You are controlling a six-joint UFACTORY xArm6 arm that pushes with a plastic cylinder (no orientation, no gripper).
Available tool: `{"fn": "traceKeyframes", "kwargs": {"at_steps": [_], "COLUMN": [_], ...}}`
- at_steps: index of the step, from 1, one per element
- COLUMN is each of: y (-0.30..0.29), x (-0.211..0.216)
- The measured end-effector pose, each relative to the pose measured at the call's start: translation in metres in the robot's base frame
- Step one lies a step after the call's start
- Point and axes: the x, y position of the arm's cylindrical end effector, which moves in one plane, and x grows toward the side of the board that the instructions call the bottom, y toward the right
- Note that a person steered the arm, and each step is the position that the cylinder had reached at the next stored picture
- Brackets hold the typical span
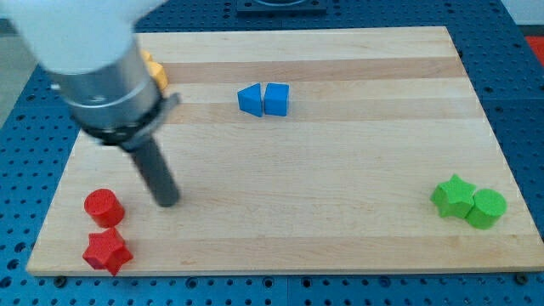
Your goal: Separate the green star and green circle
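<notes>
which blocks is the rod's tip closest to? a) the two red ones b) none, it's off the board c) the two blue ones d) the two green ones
a: my tip sits at the view's lower left, just right of the red cylinder and above the red star. The green star and green circle touch each other far off at the view's right.

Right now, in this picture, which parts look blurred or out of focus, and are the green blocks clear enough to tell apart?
Camera view: the arm's large housing at the view's top left is soft and blurred, and my tip is slightly blurred too. The green star and green circle are sharp, touching, with faint shadows. Lighting is even; no strong glare on the board.
</notes>
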Motion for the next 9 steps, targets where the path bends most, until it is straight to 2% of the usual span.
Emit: {"fn": "traceKeyframes", "kwargs": {"at_steps": [1, 2, 3, 4, 5, 6, 7, 9], "y": [0.097, 0.192, 0.228, 0.237, 0.312, 0.372, 0.419, 0.423], "x": [0.007, 0.033, 0.053, 0.063, 0.083, 0.082, 0.079, 0.023]}}
